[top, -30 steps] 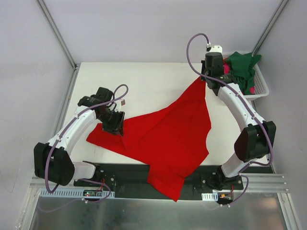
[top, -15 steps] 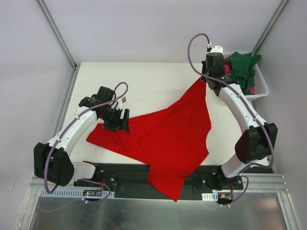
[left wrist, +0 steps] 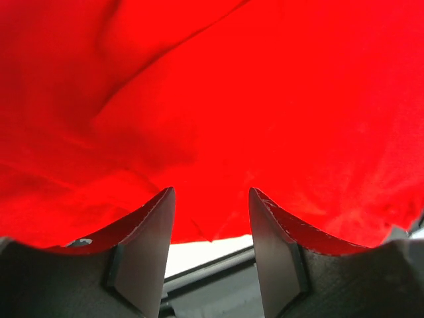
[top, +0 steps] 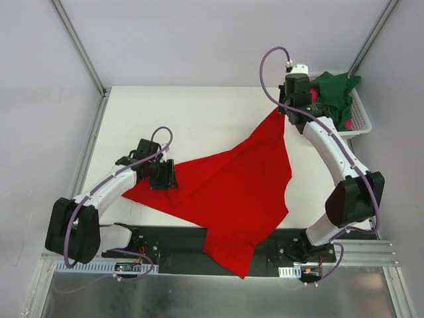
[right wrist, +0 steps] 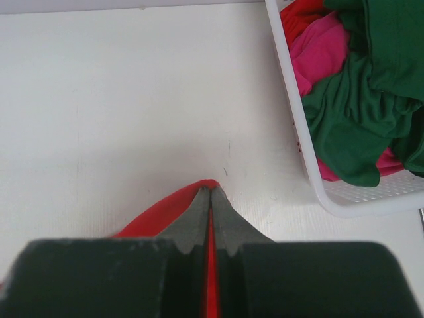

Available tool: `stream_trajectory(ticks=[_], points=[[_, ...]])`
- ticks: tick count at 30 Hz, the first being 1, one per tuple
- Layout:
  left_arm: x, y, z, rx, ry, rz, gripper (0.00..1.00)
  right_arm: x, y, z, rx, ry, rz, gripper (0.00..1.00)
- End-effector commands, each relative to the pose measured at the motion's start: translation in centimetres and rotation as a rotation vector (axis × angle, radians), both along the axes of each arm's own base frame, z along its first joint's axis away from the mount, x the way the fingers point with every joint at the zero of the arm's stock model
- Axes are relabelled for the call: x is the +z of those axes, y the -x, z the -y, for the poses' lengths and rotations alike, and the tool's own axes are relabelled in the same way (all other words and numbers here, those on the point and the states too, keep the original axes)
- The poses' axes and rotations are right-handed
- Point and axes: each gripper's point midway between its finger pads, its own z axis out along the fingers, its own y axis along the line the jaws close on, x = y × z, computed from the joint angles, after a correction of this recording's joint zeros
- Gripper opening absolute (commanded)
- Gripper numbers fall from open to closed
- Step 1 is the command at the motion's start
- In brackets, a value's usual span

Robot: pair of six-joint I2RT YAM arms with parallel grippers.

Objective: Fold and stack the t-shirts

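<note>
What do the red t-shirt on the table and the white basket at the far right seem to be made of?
The red t-shirt looks like soft, matte knit cloth, perhaps cotton: it lies in loose folds and creases and has no shine. The basket looks like white moulded plastic, smooth and slightly glossy, with a stiff rim and small slots in its wall.

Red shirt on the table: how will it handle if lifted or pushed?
Probably floppy: the red t-shirt lies creased and spills over the near edge of the table. Lifted by the corner the right claw pinches, it would likely drape in a long tail. Pushed, it should bunch rather than slide whole.
</note>
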Motion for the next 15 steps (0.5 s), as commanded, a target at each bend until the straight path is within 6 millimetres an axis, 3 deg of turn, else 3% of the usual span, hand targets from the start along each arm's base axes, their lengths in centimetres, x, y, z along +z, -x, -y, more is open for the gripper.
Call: stream_trajectory(ticks=[1,10,15], points=[[0.8,-2.2,-0.4,0.108,-0.001,0.129,0.48,2.8,0.7,0.0,0.003,-0.034,0.070,0.01],[1.1,-4.0,-2.5,0.167,-0.092,0.200,0.48,2.1,0.9,0.0,0.007,-0.032,0.056,0.01],[0.2,-4.5,-3.7,0.188,-0.121,0.180,0.48,2.2,1.1,-0.1,0.012,-0.030,0.055,0.01]])
